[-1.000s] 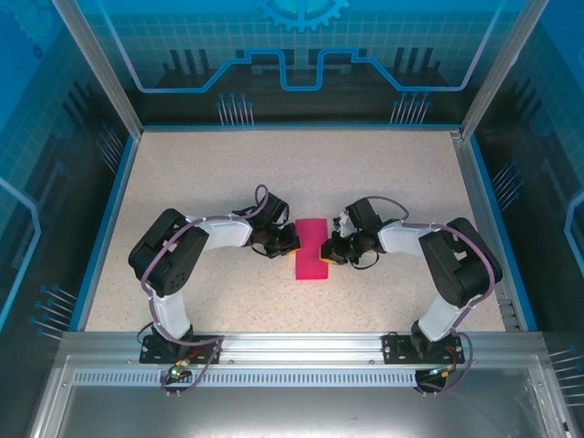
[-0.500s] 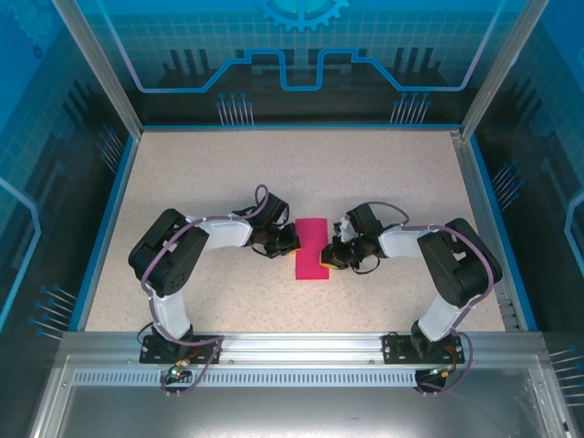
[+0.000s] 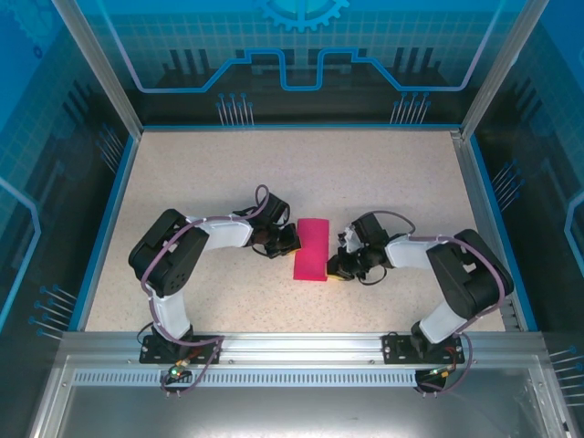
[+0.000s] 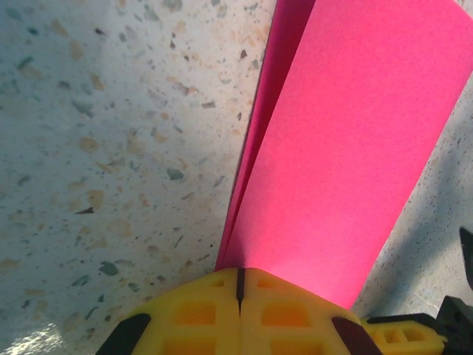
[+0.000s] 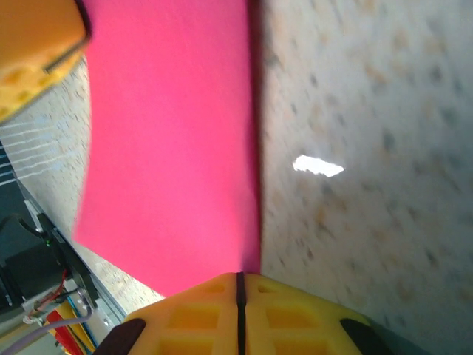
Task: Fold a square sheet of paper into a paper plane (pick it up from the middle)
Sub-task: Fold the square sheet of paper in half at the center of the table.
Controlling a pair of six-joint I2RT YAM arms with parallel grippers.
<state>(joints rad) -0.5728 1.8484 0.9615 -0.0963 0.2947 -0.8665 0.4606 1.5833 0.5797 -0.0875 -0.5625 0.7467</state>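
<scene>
Folded pink sheet of paper (image 3: 311, 248) lying as a narrow strip at mid-table (image 3: 201, 173), between the two grippers. Left gripper (image 3: 290, 241), fingers clenched together, tips at the strip's left edge. Right gripper (image 3: 336, 266), likewise clenched, at the near right edge; both apparently press on the sheet rather than pinch it.

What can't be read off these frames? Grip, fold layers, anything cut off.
- Left wrist: the shut left gripper covers the near edge of the square sheet of paper, so pinched or merely pressed is unclear; the frame's top cuts off its far end.
- Right wrist: motion blur; the right gripper hides the sheet's near edge.
- Top external: fold layers and jaw gaps too small to resolve.
</scene>
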